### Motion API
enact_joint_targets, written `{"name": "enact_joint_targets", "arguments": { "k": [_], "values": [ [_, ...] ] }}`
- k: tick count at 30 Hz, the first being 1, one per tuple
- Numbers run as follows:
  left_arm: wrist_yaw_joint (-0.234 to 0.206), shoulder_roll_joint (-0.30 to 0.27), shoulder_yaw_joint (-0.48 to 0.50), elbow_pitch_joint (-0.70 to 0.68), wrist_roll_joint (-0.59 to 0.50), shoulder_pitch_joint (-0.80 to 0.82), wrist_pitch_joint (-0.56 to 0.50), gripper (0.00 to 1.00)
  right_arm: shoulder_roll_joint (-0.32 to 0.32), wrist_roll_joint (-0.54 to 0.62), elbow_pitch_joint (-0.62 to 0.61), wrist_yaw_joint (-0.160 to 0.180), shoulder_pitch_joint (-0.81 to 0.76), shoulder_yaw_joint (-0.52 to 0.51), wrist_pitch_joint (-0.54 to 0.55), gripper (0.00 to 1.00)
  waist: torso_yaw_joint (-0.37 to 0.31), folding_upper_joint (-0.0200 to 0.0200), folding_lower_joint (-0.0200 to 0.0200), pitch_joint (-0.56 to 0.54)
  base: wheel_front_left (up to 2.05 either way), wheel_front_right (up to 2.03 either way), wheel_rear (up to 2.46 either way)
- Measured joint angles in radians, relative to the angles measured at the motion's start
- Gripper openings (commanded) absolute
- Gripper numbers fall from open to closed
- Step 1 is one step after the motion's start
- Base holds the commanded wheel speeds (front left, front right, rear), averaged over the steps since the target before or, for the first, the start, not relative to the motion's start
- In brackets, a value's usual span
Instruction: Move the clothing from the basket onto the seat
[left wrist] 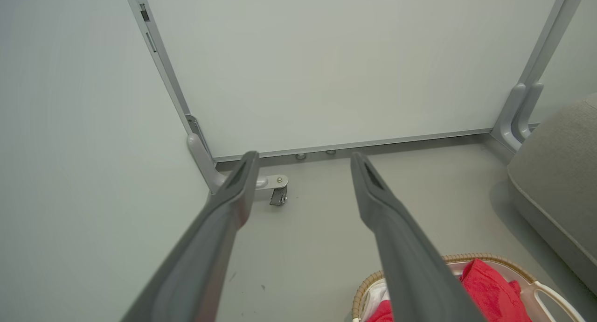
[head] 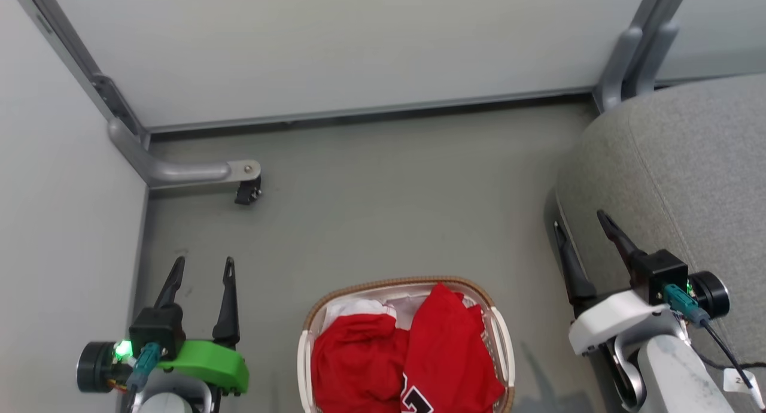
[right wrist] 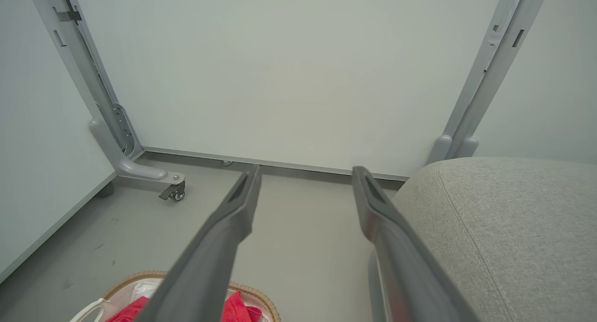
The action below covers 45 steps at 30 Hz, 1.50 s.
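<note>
red clothing (head: 407, 353) is piled in the basket (head: 395, 283), which sits near centre on the grey floor (head: 389, 191). there's a bit of black numeral showing at the near edge and some white cloth (head: 356, 308) poking out on the far left side. the seat (head: 688, 161) is off to the right, apart from the basket. left claw (head: 204, 263) hangs left of the basket, fingers spread and empty. right claw (head: 578, 219) is spread too, right by the seat's left edge, can't tell if it touches. small caster (head: 247, 193) is at far left by the wall.
</note>
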<state>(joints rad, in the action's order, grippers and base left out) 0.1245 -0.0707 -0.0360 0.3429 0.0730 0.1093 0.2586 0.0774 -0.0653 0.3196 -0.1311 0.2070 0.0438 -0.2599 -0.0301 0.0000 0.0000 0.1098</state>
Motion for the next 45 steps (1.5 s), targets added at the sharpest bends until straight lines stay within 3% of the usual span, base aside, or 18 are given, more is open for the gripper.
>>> {"name": "enact_joint_targets", "arguments": {
  "k": [16,32,45],
  "values": [
    [0.004,-0.013,-0.109,0.016,0.019,0.173,0.004,1.00,-0.023,0.011,-0.084,0.000,0.150,0.016,-0.002,1.00,-0.069,0.0000,0.0000,0.244,0.00,0.00,0.00],
    [0.004,-0.040,-0.225,0.127,0.069,0.316,0.005,1.00,-0.027,-0.040,-0.164,0.000,0.246,0.046,-0.002,1.00,-0.155,0.0000,0.0001,0.488,0.00,0.00,0.00],
    [0.004,-0.078,-0.426,0.288,0.119,0.370,0.005,1.00,-0.028,-0.039,-0.189,0.000,0.255,0.054,-0.002,1.00,-0.208,0.0000,0.0000,0.636,0.00,0.00,0.00]
  ]
}}
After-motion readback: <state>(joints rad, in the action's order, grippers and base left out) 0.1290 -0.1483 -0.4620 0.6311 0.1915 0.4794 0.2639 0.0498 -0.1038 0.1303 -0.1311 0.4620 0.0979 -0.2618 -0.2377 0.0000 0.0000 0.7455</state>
